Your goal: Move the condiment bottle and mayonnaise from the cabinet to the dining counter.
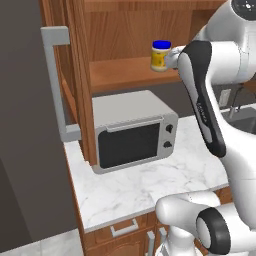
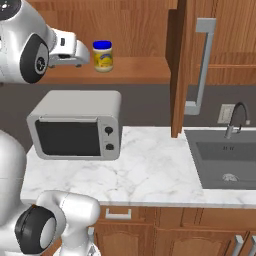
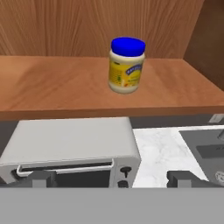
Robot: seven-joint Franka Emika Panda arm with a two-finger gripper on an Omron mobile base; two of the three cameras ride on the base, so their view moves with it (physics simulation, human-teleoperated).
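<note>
The mayonnaise (image 3: 126,65) stands upright on the wooden shelf of the open cabinet (image 3: 52,83), above the microwave (image 3: 70,144), and the gripper (image 3: 109,178) is wide open, holding nothing.

Rendered home kitchen, seen from a robot's base and hand cameras.

Reddish-brown wooden wall cabinet (image 2: 130,70) with doors swung open on long grey bar handles (image 2: 202,65); on its shelf stands a jar of mayonnaise (image 2: 103,55), at about 11 o'clock in the right base view. Below, a grey microwave (image 2: 75,125) sits at 9 o'clock on a white grey-veined marble worktop (image 2: 150,170), with a steel sink (image 2: 225,162) and curved tap (image 2: 237,117) at 3 o'clock. What looks like a wall socket (image 2: 224,114) shows beside the tap. Wooden drawers and doors (image 2: 150,235) run under the worktop at 6 o'clock.
</note>
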